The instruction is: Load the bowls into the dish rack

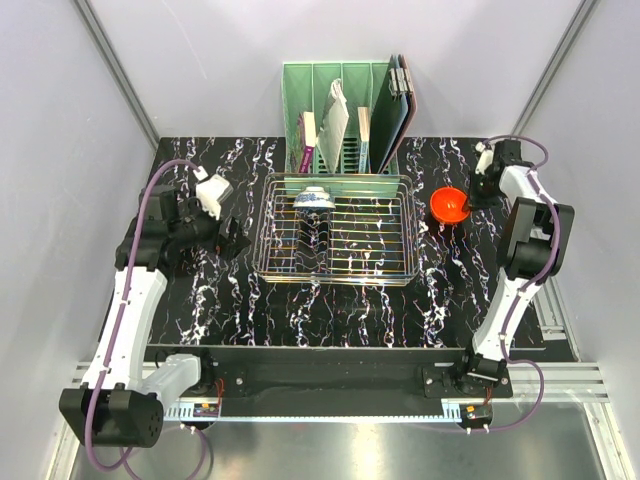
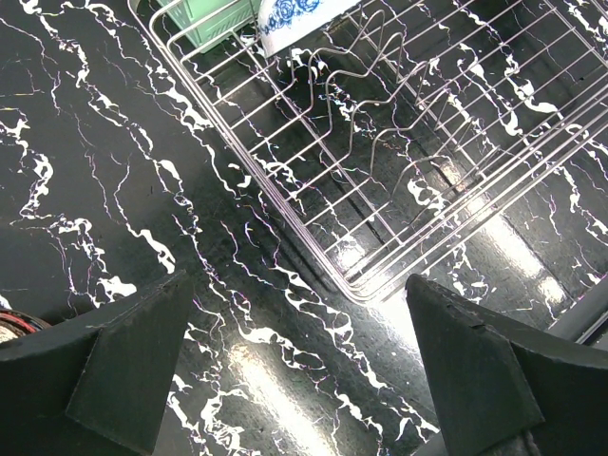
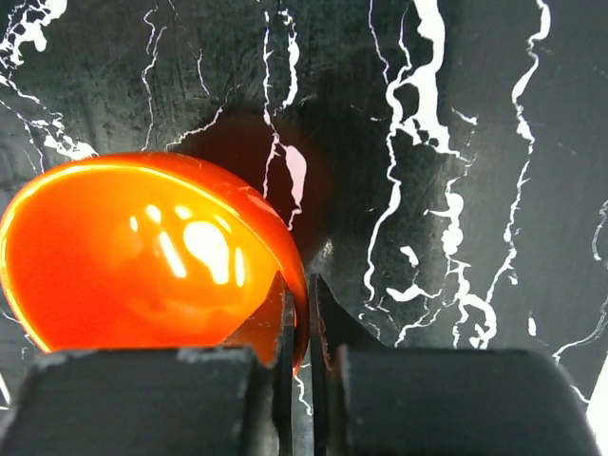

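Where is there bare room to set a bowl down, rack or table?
Free: the right half of the dish rack, right of the blue-white bowl; the strip of table in front of the rack. Crowded: behind the rack, the green organizer; at its right, the orange bowl pinched by the right end effector.

Left tool (image 2: 295, 281), fingers (image 2: 123, 370) wide apart, over table (image 2: 95, 142) beside dish rack (image 2: 237, 143) corner

The top camera looks down from behind on the whole worktop (image 1: 230, 300); the wrist cameras look closely downward; the left one shares the dish rack (image 1: 375, 235).
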Robot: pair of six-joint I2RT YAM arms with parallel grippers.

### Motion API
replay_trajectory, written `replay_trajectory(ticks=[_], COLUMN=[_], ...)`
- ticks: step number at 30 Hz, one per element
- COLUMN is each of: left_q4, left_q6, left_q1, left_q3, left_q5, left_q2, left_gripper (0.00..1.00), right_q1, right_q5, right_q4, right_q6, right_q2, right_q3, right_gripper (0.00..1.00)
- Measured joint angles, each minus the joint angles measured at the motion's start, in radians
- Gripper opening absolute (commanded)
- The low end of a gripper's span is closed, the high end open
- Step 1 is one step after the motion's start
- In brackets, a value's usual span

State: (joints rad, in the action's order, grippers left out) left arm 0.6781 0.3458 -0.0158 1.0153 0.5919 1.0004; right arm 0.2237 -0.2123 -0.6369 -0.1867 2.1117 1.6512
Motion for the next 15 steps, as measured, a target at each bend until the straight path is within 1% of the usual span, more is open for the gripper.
replay_trajectory(ticks=[5, 7, 10, 13, 15], left_q4=[0.000, 0.000, 0.002, 0.000, -0.004], left_q6=[0.000, -0.003, -0.014, -0.031, -0.040], left_q1=[-0.010, -0.019, -0.059, -0.128, -0.174], left_q3=[0.000, 0.000, 0.019, 0.070, 0.112], left_q5=[-0.002, -0.004, -0.026, -0.071, -0.107], left_q2=[0.000, 0.003, 0.030, 0.093, 0.145], left_gripper=[0.99, 0.99, 0.99, 0.99, 0.99], right_q1=[0.000, 0.000, 0.000, -0.010, -0.048], right_q5=[-0.008, -0.022, -0.045, -0.064, -0.051], right_q4=[-0.025, -0.042, -0.085, -0.114, -0.126], right_q6=[0.008, 0.013, 0.026, 0.031, 0.024], right_q2=[-0.012, -0.048, -0.154, -0.320, -0.432], right_q3=[-0.001, -0.011, -0.025, -0.022, -0.011], right_gripper=[0.00, 0.00, 0.00, 0.00, 0.00])
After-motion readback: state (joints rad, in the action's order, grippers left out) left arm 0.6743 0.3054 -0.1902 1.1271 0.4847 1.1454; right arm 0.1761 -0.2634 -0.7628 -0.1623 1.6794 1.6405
